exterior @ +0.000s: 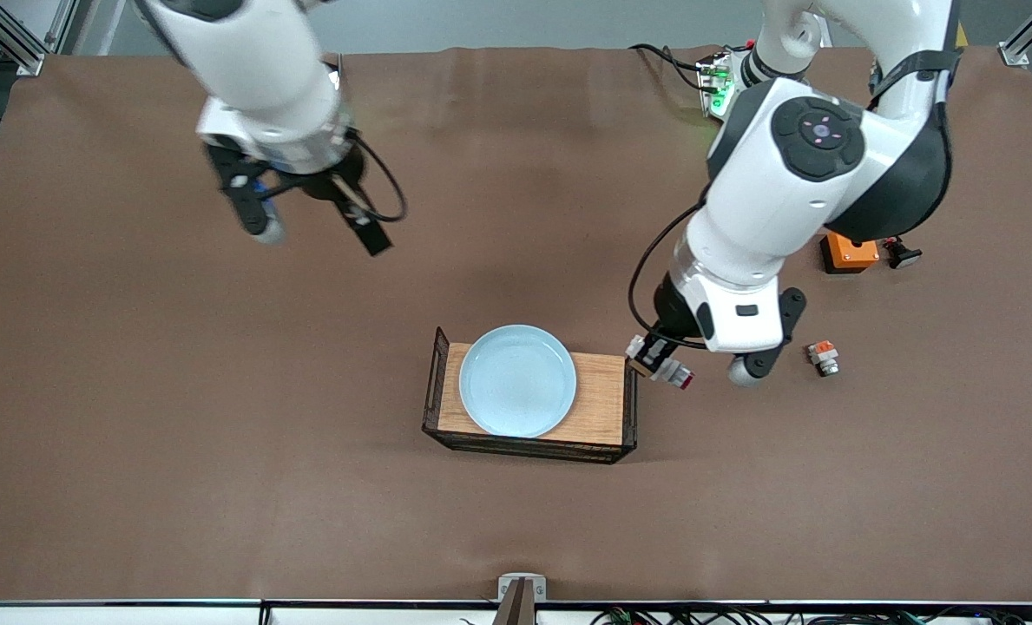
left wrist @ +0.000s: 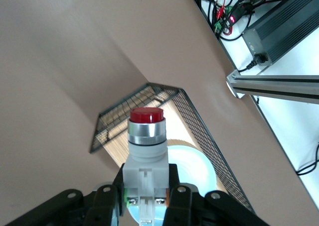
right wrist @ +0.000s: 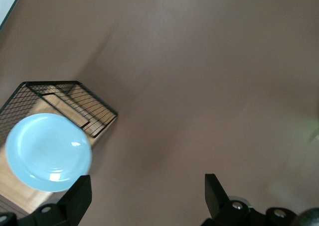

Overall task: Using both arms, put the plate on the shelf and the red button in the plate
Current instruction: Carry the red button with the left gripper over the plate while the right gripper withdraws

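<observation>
Even, fairly bright overhead light falls on the brown table mat (exterior: pixel 220 434), leaving only soft, diffuse shadows under both arms and a darker band along the wire-sided wooden tray (exterior: pixel 607 408). The plate (exterior: pixel 517 380) shows a mild sheen, with small white highlights on it in the right wrist view. In the left wrist view the red button (left wrist: pixel 146 136) is sharp while the white area at the table's edge is overexposed. The right gripper (exterior: pixel 312 227) looks slightly blurred in the front view.

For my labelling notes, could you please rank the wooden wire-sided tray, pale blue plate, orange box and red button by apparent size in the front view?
1. Wooden wire-sided tray
2. Pale blue round plate
3. Orange box
4. Red-capped push button, though it is held above the table, so its rank is unsure.
</observation>
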You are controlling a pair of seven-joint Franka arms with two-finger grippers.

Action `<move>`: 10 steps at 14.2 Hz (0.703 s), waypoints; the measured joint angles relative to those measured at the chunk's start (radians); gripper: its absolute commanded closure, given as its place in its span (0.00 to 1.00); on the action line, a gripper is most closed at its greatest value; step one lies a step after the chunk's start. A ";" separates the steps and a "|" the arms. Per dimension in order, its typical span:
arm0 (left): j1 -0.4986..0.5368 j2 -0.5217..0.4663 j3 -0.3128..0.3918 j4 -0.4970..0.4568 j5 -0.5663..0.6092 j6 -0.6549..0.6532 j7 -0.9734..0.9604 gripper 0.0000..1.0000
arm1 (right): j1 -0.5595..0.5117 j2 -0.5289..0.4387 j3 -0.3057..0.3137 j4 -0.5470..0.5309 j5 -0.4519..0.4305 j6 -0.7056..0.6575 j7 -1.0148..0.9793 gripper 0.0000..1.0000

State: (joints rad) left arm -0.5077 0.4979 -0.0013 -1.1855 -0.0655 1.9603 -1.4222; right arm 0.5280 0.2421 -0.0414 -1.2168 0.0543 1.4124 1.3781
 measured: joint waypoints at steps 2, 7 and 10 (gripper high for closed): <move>-0.020 0.027 0.000 -0.005 0.000 0.056 -0.060 0.93 | -0.092 -0.045 -0.003 -0.009 0.000 -0.057 -0.230 0.00; -0.094 0.134 0.003 -0.015 0.019 0.265 -0.184 0.93 | -0.306 -0.155 -0.006 -0.154 0.000 -0.052 -0.672 0.00; -0.137 0.177 0.004 -0.020 0.076 0.361 -0.276 0.93 | -0.397 -0.204 -0.006 -0.262 0.000 0.026 -0.864 0.00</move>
State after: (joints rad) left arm -0.6447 0.6745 0.0022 -1.2056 0.0102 2.3218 -1.6978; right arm 0.1314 0.0381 -0.0471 -1.4789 0.0543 1.4383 0.5145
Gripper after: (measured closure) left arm 0.665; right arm 0.000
